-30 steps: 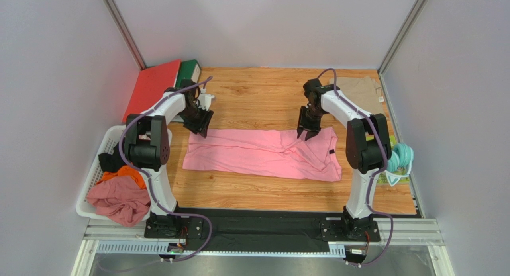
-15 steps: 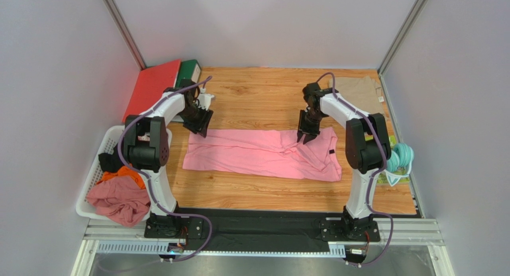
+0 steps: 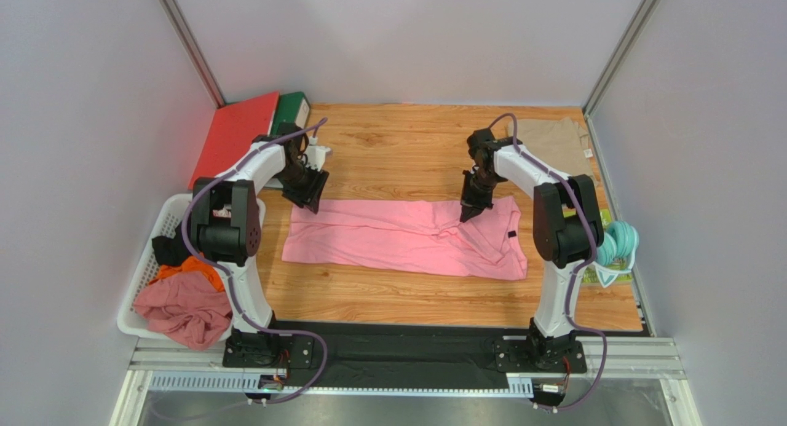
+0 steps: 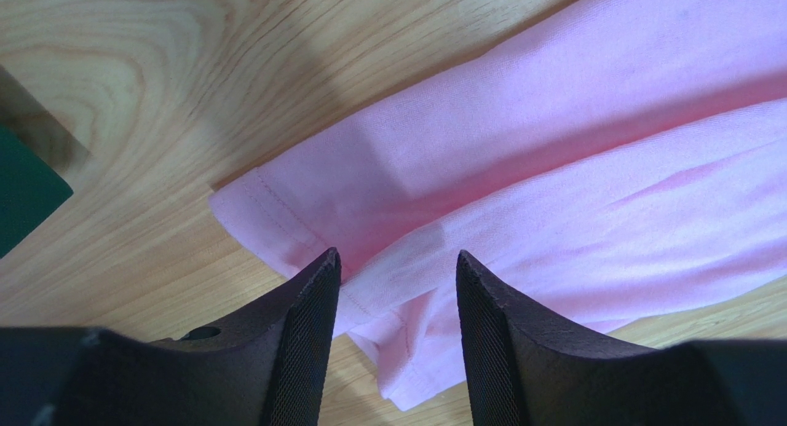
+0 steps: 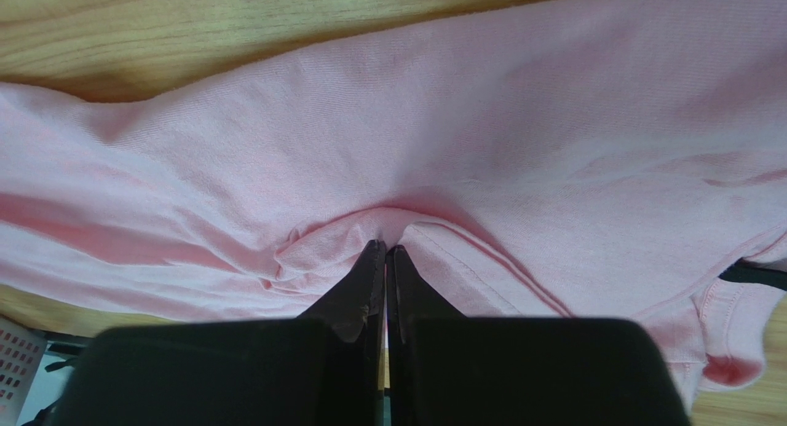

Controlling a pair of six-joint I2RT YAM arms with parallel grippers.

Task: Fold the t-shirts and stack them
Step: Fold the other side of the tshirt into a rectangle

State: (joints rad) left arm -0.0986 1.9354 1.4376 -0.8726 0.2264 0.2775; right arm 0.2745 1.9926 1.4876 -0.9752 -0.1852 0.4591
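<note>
Laundry (image 3: 185, 308) is heaped in a white basket (image 3: 169, 207) at the far left. Just beyond it, the left gripper (image 4: 397, 265) hangs over the table with its jaws standing apart, straddling the hemmed left corner of the pink t-shirt (image 3: 397, 237) without pinching it. The pink t-shirt lies across the middle of the wooden table (image 3: 397, 159) as a long band, already doubled lengthwise and rumpled toward its right end. There the right gripper (image 5: 385, 251) is closed tight, and the cloth puckers to its tips, so it seems to nip a thin fold near the collar. The cloth looks light, limp and thin. It will likely sag and slide, so stitched hems and corners give the surest hold. The khaki t-shirt (image 3: 557, 142) lies flat in the far right corner, well apart.
</note>
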